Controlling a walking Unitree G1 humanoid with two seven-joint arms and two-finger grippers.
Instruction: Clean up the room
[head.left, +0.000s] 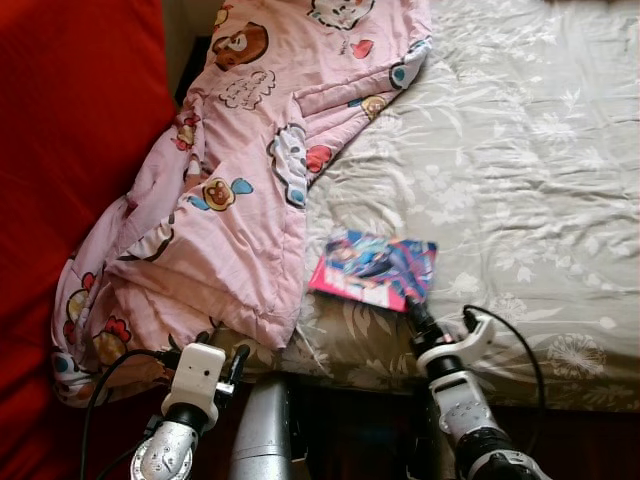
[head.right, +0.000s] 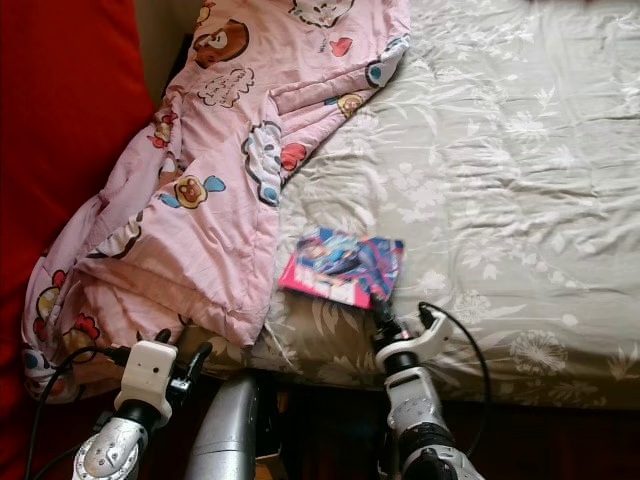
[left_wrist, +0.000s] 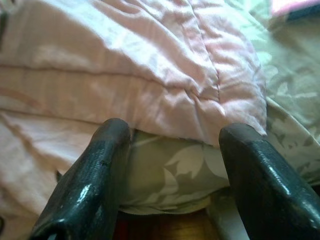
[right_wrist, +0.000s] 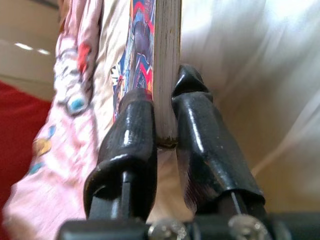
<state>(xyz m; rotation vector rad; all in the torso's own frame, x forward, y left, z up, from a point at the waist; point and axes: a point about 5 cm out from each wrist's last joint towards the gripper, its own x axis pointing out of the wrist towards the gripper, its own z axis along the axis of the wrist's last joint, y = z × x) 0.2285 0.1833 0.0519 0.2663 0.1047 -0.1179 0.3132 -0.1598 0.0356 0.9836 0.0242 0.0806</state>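
Book (right_wrist: 166, 65) edge between right jaws.

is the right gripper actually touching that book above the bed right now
Touching. The right wrist view shows the right gripper closed on the book, one black finger pressed against each cover at its near edge. The left eye view agrees.

A bedroom in a home was shown. Most of the frame, from the centre to the right edge, was taken up by a bed (head.left: 520, 150) covered with a grey-green sheet printed with pale flowers. A pink child's quilt (head.left: 250, 170) with cartoon figures was heaped across the upper left and centre left. A colourful book (head.left: 372, 267) was seen at the lower centre, held above the sheet. A red padded surface (head.left: 70, 150) was seen along the left edge.
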